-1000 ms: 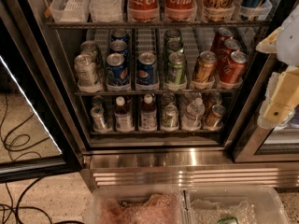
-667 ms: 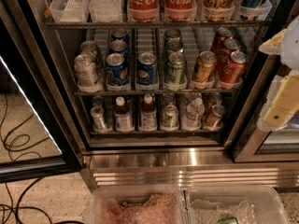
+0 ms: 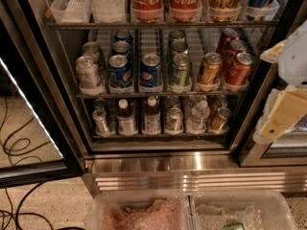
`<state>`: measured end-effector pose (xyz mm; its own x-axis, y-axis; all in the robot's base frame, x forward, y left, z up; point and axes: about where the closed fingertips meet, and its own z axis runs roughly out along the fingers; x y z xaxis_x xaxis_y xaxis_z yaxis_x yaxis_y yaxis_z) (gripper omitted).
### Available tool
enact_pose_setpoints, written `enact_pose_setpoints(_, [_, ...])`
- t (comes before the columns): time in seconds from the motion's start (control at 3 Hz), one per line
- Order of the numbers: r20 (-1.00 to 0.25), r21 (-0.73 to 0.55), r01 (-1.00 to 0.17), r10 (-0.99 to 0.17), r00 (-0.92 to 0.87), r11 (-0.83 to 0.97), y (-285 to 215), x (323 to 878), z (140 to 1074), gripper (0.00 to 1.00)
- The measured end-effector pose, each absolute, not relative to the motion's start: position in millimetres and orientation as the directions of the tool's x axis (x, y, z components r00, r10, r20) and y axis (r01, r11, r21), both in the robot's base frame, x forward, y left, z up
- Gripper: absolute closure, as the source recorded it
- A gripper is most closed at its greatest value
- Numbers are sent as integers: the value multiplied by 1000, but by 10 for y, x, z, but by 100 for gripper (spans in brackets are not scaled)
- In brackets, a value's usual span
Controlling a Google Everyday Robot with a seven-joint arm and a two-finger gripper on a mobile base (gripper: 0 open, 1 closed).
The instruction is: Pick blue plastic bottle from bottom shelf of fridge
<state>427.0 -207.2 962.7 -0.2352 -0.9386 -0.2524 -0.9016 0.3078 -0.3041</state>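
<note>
We take this for an office or lab drinks corner, not a home. A tall glass-door fridge [image 3: 158,166] holds cans [image 3: 150,71] in lanes on 3 levels. Loose cables [image 3: 19,147] cross the speckled floor [image 3: 48,200] at left, 2 clear plastic bins [image 3: 139,194] sit near us, and the gripper [image 3: 287,99] hangs at the right edge.

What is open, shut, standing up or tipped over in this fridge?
Fridge door: open, swung out to the left.
Left small bottle: upright, white cap on, on the bottom shelf.
Right small bottle: upright, cap on, same shelf.
Water bottle: upright, capped.
Middle-shelf cans: upright.
Gripper: at the right edge, outside the shelves, touching no bottle.
</note>
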Motion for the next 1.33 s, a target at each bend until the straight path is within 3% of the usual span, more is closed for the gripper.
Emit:
enact_pose_setpoints(0.67, [-433,-353,-863,-881,-194,363,-2064,4050,9299,0])
enact_pose_setpoints(1.0, [-576,-286,-858,-793,-201,426,-2042,4075,8819,0])
enact_pose_setpoints(1.33, [-635,-256,-859,-747,-197,444,-1903,4106,8886,0])
